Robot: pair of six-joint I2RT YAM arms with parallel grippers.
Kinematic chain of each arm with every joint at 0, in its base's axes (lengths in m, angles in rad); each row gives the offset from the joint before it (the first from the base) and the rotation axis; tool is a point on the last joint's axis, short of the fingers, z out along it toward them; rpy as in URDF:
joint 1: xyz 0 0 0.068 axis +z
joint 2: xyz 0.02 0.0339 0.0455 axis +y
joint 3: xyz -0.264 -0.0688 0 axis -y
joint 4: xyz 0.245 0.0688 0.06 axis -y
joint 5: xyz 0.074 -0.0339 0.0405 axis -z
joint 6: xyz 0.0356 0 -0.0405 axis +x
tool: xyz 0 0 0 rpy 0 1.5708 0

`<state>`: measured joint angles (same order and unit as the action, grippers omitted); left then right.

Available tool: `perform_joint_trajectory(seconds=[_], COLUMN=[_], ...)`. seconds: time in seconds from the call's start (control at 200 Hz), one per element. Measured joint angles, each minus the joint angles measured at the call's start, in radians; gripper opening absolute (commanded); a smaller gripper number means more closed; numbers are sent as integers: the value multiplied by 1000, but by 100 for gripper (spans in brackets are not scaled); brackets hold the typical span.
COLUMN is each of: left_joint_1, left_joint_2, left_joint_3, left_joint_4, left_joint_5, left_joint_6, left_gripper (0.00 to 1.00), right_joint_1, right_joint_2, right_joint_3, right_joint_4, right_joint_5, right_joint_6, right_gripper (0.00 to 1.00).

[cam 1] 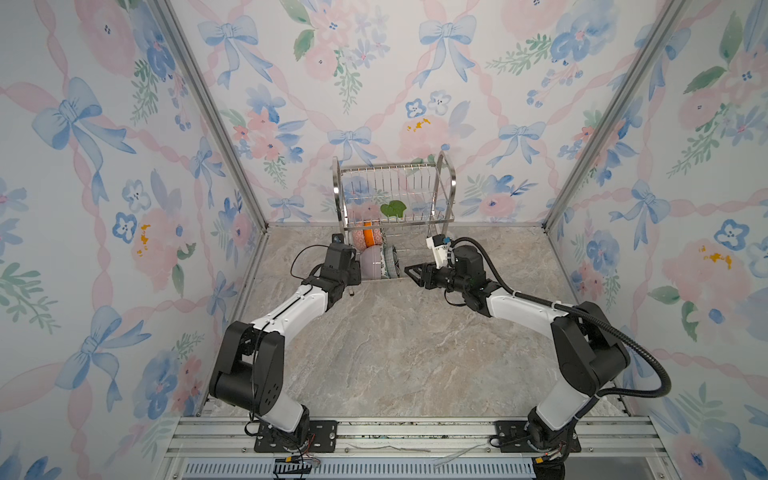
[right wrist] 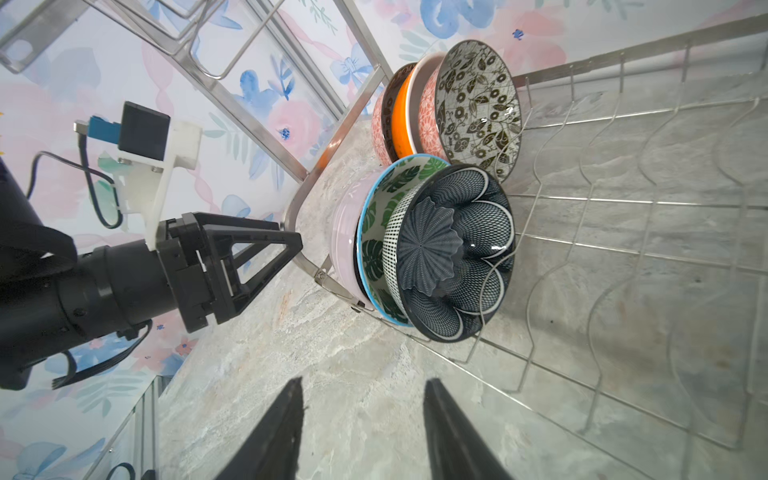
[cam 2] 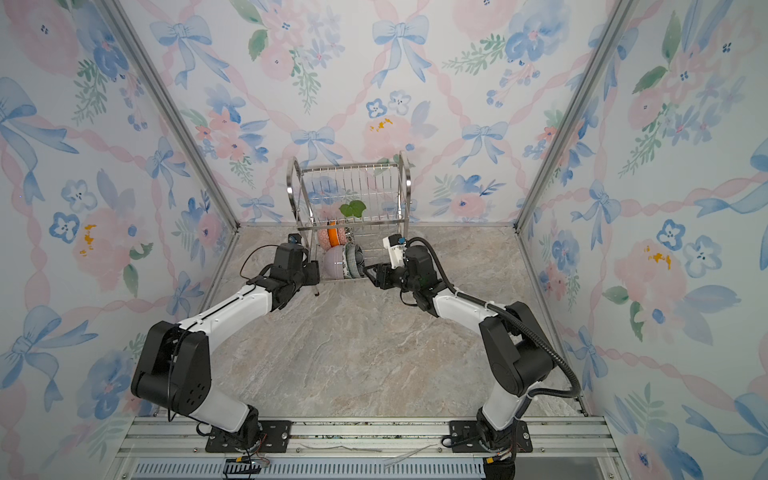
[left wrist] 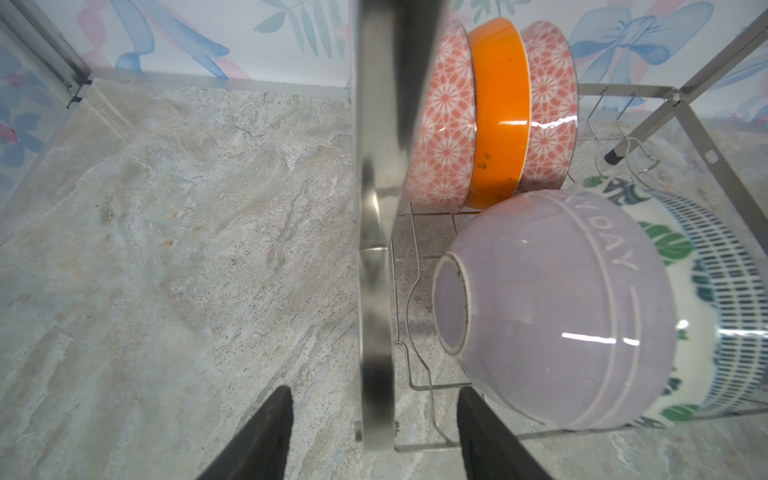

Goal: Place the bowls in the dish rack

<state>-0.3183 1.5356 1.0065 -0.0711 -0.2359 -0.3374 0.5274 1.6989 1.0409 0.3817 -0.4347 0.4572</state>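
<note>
Reaching, elbows bent, toward dish rack [cam 1: 392, 168] at desk's [cam 1: 395, 353] rear edge: left claw [left wrist: 374, 390] apart beside its frame; right claw [right wrist: 365, 380] apart, empty, facing racked bowls [right wrist: 453, 253].

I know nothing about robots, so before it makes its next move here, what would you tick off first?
1. Six small ceramic bowls on the two-tier steel wire dish rack's lower shelf: ok.
2. No bowl left on the marble tabletop: ok.
3. Left gripper open, empty: ok.
4. Right gripper open, empty: ok.
5. Left gripper clear of rack's steel side frame: cannot tell, frame shows between its fingers.
</note>
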Motion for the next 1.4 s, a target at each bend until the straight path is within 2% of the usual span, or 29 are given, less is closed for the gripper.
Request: perform_joint_trajectory(seconds=[0.04,0.05,0.055,0.075,0.27,0.34,0.37,0.495,0.615,0.805,0.91,1.015,1.12,1.28,1.4], left_joint_1=[0,0,0,0,3,8,11,21,38,86,143,206,232,235,235], left_joint_2=[-13,-17,-19,-27,-141,-192,-214,-331,-462,-568,-550,-475,-355,-142,-75], left_joint_3=[-11,-14,-16,-23,-121,-154,-166,-217,-282,-496,-623,-686,-686,-640,-616], left_joint_4=[-3,-3,-3,-6,-9,-14,-18,-30,-2,210,336,462,579,690,745], left_joint_5=[-1,-1,-2,-3,-29,-45,-53,-108,-226,-457,-500,-499,-488,-460,-423], left_joint_6=[-4,-4,-6,-5,-39,-49,-53,-69,-68,-1,25,33,50,75,101], left_gripper=[70,89,94,98,98,98,98,98,98,98,98,98,98,98,98], right_joint_1=[0,0,0,0,0,0,0,0,-3,-37,-88,-145,-181,-187,-193], right_joint_2=[-13,-17,-18,-24,-102,-129,-143,-211,-286,-405,-459,-503,-559,-631,-635], right_joint_3=[-1,-1,-1,-2,-33,-48,-57,-110,-162,-213,-245,-287,-360,-546,-624], right_joint_4=[-20,-24,-26,-33,-90,-108,-118,-161,-222,-324,-359,-380,-358,-172,-81], right_joint_5=[13,16,16,24,71,94,105,169,271,500,650,801,921,1061,1133], right_joint_6=[-11,-17,-19,-20,-66,-72,-79,-93,-110,-106,-92,-76,-80,-141,-209], right_gripper=[65,66,67,70,88,100,97,96,97,96,96,97,96,96,97])
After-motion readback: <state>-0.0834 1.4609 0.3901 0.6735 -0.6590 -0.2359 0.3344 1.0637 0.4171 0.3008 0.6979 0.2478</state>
